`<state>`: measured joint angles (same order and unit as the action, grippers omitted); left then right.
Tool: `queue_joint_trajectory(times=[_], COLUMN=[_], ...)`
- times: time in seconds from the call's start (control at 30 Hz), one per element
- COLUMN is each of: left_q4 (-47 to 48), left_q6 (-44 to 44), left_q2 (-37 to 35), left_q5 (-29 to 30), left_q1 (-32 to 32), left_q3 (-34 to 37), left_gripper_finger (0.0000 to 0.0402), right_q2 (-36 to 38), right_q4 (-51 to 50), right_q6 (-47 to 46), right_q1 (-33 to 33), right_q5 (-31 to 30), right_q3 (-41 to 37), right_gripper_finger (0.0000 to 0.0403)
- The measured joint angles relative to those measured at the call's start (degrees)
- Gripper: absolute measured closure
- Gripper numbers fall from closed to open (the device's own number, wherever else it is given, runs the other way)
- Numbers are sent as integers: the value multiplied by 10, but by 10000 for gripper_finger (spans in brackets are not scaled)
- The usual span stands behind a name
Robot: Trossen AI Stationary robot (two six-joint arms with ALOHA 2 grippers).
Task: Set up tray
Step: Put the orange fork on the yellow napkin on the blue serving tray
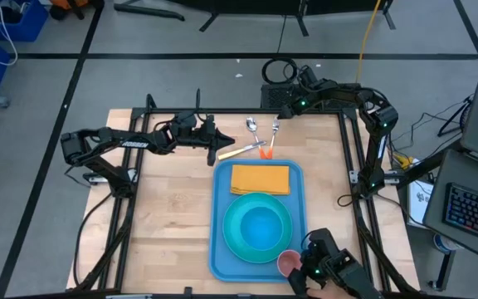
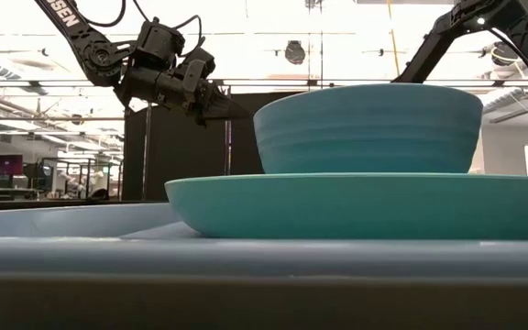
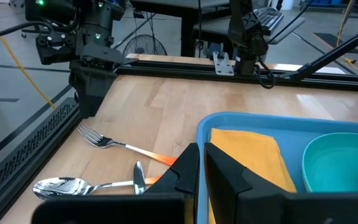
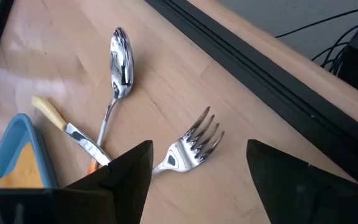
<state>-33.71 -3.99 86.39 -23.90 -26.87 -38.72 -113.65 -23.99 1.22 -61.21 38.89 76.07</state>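
The light-blue tray [image 1: 222, 249] lies at the table's middle. It carries an orange napkin [image 1: 260, 178] and a turquoise plate with a bowl [image 1: 260, 226] on it. A spoon [image 4: 120, 53], a fork [image 4: 194, 146] and a cream-handled knife [image 4: 58, 118] lie on the wood just beyond the tray's far edge. The spoon's and fork's orange handles [image 1: 264, 150] end side by side there. My left gripper [image 3: 202, 168] hovers shut above the tray's far-left corner, raised off the table. My right gripper [image 4: 197, 180] is open above the fork, one finger on each side of it.
A pink cup [image 1: 289, 263] stands at the tray's near-right corner beside a dark object [image 1: 332, 264]. Bare wood lies left and right of the tray. The table's black frame rails [image 1: 357, 166] run along its edges. Cables and a box sit beyond the far edge.
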Motion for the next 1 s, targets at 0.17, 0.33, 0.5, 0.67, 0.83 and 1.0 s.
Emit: queue_joint_trajectory(times=[0.17, 0.33, 0.5, 0.67, 0.83, 1.0], left_q4=[0, 1, 4, 6, 9, 13], left_q6=[0, -1, -9, -9, -8, -9], left_q2=[0, 0, 0, 0, 0, 0], left_q5=[0, 0, 0, 0, 0, 0], left_q1=[0, 0, 0, 0, 0, 0], left_q3=[0, 0, 0, 0, 0, 0], left_gripper_finger=[376, 376, 376, 376, 376, 376], right_q2=[0, 21, 58, 71, 71, 71], right_q4=[-3, -36, -66, -75, -66, -62], right_q6=[-5, 49, 164, 293, 376, 416], right_q1=[0, -7, 7, 53, 95, 114], right_q5=[0, -17, -126, -303, -356, -406], right_q3=[0, 0, 0, 0, 0, 0], right_gripper_finger=[151, 151, 161, 179, 196, 207])
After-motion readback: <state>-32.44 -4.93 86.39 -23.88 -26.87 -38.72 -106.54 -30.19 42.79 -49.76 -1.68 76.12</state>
